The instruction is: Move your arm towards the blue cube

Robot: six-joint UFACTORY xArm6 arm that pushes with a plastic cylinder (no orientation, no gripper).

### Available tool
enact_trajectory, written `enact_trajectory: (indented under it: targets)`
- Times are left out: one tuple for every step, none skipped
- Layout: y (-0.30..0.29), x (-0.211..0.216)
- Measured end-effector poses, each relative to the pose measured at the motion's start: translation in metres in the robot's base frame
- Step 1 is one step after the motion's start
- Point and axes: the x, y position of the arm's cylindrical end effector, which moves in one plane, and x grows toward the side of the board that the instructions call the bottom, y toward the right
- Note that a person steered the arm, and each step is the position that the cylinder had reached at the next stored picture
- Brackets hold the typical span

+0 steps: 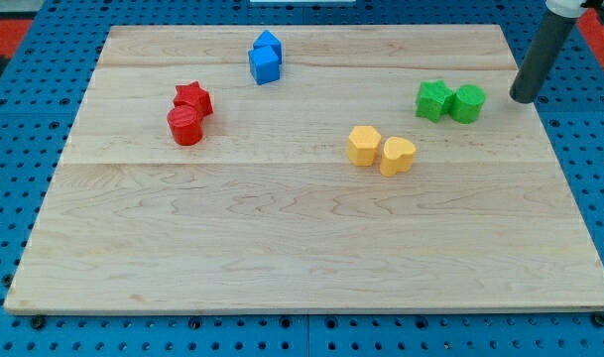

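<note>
Yellow blocks (381,150) central; my tip (523,99) beside green blocks (450,101)

A: Your way from my tip (523,98) to the blue cube (265,65)?

B: Two green blocks (450,102) sit just left of your tip. The strip above them lies open; the yellow pair (381,151) stands lower.

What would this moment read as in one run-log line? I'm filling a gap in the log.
my tip: view's right, just right of green pair | blue cube: top centre, touching second blue block | contact: none | status: far from target
</note>
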Motion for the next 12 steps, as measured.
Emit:
enact_trajectory:
  targets:
    - [0.000, 0.000]
    - [0.000, -0.011]
    - [-0.011, -0.058]
    - [-0.063, -0.070]
    - [-0.120, -0.059]
    - [-0.183, -0.025]
    - [-0.249, 0.011]
    - [-0.313, 0.002]
    - [-0.364, -0.024]
    - [-0.375, -0.052]
    - [-0.380, -0.065]
    - [-0.388, -0.026]
